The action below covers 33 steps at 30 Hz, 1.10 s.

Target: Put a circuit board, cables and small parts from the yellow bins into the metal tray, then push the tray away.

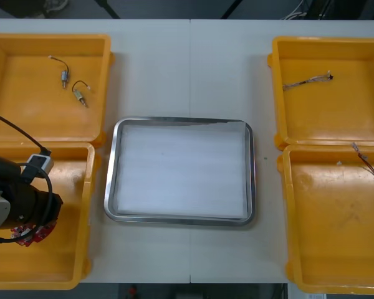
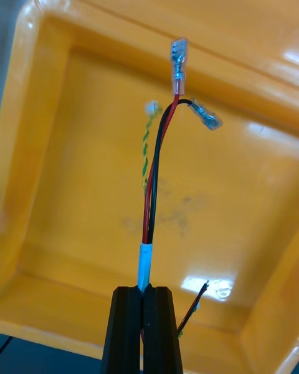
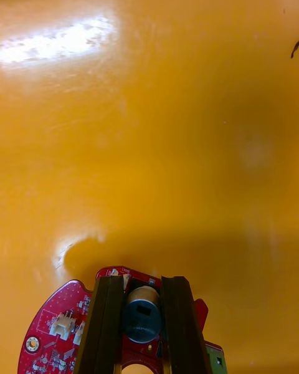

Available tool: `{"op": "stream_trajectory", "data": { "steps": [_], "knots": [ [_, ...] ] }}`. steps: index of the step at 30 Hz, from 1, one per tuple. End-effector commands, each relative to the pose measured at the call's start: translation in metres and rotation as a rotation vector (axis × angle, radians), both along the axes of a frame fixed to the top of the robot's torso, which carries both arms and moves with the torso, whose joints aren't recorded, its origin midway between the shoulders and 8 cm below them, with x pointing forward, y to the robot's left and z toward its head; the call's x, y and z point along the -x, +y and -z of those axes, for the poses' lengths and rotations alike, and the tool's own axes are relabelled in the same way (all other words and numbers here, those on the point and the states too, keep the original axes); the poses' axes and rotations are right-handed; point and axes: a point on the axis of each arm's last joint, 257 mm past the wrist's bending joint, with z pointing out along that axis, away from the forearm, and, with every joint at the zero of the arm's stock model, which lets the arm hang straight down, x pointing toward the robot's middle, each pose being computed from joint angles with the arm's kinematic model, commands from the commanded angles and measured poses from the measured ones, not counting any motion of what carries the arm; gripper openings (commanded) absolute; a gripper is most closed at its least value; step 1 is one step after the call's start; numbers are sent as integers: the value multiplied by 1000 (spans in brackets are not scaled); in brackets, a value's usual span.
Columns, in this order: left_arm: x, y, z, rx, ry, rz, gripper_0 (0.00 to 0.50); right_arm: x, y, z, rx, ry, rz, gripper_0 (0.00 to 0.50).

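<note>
We counted four rectangular yellow plastic bins on the light table (image 1: 187,62), two at each side: the left far bin (image 1: 12,124), the left near bin (image 1: 71,274), the right far bin (image 1: 336,118) and the right near bin (image 1: 330,243). Between them lay one shiny rectangular metal tray (image 1: 181,120), white inside, with nothing in it.

In the left far bin we found two small metal parts (image 1: 64,76) (image 1: 81,96), each trailing a thin black wire, lying near each other but apart. The right far bin held one thin loose cable (image 1: 306,80).

The left gripper (image 3: 142,282) was down in the left near bin, its two black fingers (image 3: 104,324) set apart and pinching a small round cylinder that stood on the one round red circuit board (image 3: 56,330). We could not tell whether the board rested on the bin floor or hung just above it.

The right gripper (image 2: 143,290) was over the right near bin, jaws pressed tight on one bundled cable (image 2: 151,193) at its white sleeve. That bundle counted one red wire, one black wire and one twisted greenish-yellow strand, with two clear-sleeved metal terminals (image 2: 178,59) at the free ends, rising away from the fingertips above the bin floor.
</note>
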Motion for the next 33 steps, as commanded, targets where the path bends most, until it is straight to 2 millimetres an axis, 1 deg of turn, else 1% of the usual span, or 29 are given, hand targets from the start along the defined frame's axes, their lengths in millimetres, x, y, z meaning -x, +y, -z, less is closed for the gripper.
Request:
{"op": "stream_trajectory", "data": {
  "steps": [1,3,6,7,9,10,12,17,20,22,23,25,29,33],
  "knots": [
    [-5,1,-35,40,-47,-64,0,-7,-6,-31,108,-58,-84,0],
    [-7,2,-47,41,-58,-64,0,-7,-4,-35,114,-59,-100,0],
    [-6,5,-70,40,-60,-66,0,-9,-3,-42,130,-62,-124,0],
    [-7,5,-74,39,-62,-66,0,-9,-3,-43,130,-61,-128,0],
    [-7,4,-91,39,-69,-62,0,-9,-2,-45,127,-53,-142,0],
    [-7,5,-94,38,-70,-63,0,-10,-1,-45,128,-51,-145,0],
    [-9,4,-110,31,-76,-56,0,-10,-2,-47,127,-45,-151,0],
    [-11,1,-132,16,-72,-36,0,-12,-1,-50,126,-48,-159,0],
    [-14,-7,-144,20,-71,-12,0,-13,-1,-51,128,-49,-162,0],
    [-16,-17,-151,25,-67,20,0,-12,0,-50,127,-49,-166,0],
    [-16,-20,-152,26,-66,26,0,-12,0,-50,127,-49,-166,0],
    [-19,-32,-157,30,-70,62,0,-13,0,-51,128,-52,-166,0],
    [-25,-50,-161,27,-75,103,0,-12,1,-50,124,-47,-169,0],
    [-29,-74,-164,38,-75,121,0,-12,1,-50,124,-46,-172,0]
  ]
}}
